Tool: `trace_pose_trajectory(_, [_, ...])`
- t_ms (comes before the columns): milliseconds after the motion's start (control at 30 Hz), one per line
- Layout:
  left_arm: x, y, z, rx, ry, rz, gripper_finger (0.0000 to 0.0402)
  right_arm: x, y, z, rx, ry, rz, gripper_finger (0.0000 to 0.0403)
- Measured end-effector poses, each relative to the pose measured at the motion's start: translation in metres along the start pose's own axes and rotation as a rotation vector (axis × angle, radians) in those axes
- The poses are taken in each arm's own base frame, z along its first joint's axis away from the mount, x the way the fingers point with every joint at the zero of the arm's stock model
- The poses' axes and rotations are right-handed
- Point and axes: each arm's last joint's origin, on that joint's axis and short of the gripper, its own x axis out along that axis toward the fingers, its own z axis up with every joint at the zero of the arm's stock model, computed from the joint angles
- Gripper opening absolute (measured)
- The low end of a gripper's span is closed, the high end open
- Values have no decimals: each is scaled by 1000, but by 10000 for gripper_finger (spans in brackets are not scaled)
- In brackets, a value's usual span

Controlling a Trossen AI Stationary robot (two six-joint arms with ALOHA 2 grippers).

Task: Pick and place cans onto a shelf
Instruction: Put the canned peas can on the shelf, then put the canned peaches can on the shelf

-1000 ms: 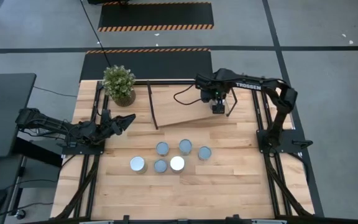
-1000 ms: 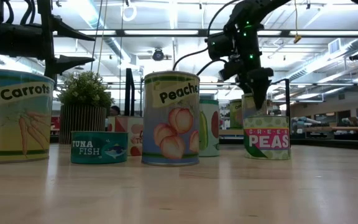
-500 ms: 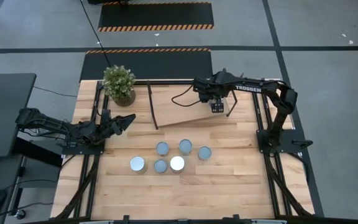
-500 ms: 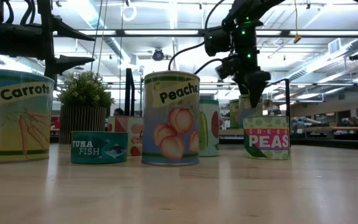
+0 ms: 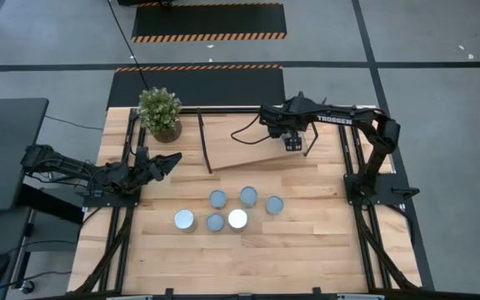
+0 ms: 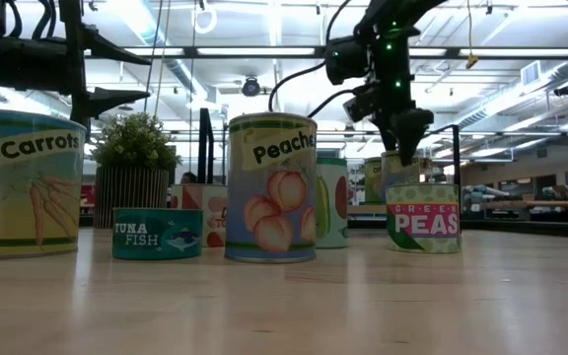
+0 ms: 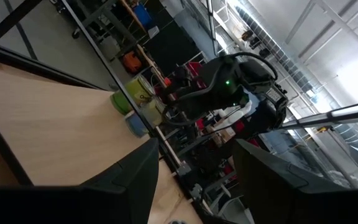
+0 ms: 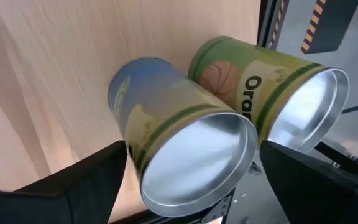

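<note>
Right pincer [image 5: 293, 142] has lifted off a bit, fingers spread and empty above two cans [image 8: 185, 155] now standing on the shelf [image 5: 248, 142] near the worktop's back edge, six cans [image 5: 238, 218] still waiting.

Carrots can [image 6: 25, 184]: "Carrots"
Flat teal can [image 6: 158, 234]: "TUNA FISH"
Peaches can [image 6: 271, 187]: "Peache", the end of the word curving out of sight
Peas can [image 6: 422, 218]: "GREEN PEAS"
Green can [image 8: 272, 87]: "Ora", the rest cut off
Right arm [image 5: 340, 119]: "TROSSEN"
</note>
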Motion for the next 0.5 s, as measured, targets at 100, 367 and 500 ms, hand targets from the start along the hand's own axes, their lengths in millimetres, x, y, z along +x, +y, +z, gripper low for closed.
trace_pose_trajectory(100, [0, 0, 0, 0, 1, 1, 211, -3, -1, -2, 7, -8, -3, 375])
trace_pose_trajectory(367, [0, 0, 0, 5, 3, 3, 211, -33, 5, -11, 38, -133, -7, 374])
trace_pose_trajectory(500, [0, 0, 0, 6, 3, 4, 211, -53, 16, -10, 86, -281, 68, 374])
